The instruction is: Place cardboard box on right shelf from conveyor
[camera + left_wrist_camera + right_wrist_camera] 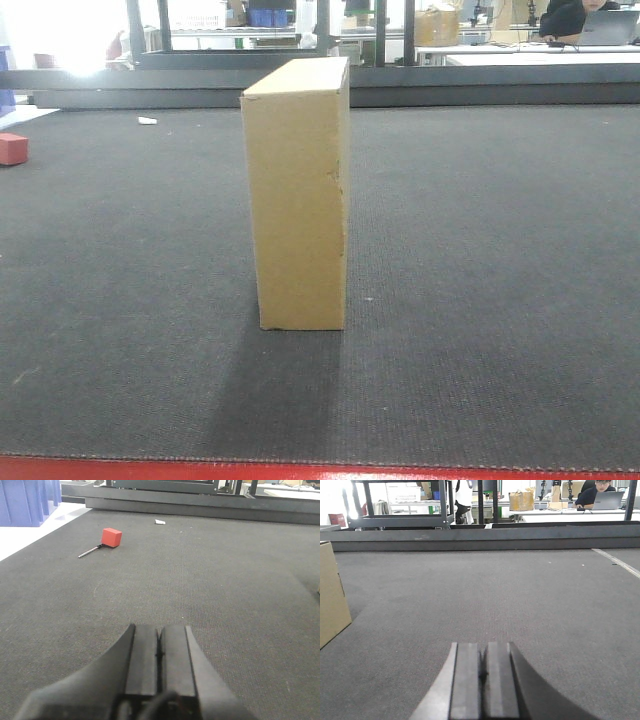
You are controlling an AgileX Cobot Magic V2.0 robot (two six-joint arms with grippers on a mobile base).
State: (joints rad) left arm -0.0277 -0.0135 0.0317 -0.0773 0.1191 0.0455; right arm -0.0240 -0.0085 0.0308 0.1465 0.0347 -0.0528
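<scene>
Left pincer (159, 630): closed on nothing, fingers pressed together, low over bare belt.
Right pincer (484, 647): likewise closed and empty; box at the left margin of its view, well apart.
Cardboard box (300, 200): upright on its narrow end, mid-belt, untouched; small nick on the front right edge.
Conveyor (500, 300): dark textured belt, red front edge, dark rail (480, 85) behind.
Red block (111, 537): far left, well apart from the box; thin rod (89, 553) touching it.
Right shelf: not seen in these views.
Step in hand: approach to the box, judged not yet begun.
Handling note: tall and slim, likely to topple; bring both pincers in level against opposite broad faces, above mid-height, squeezing evenly before lifting.
</scene>
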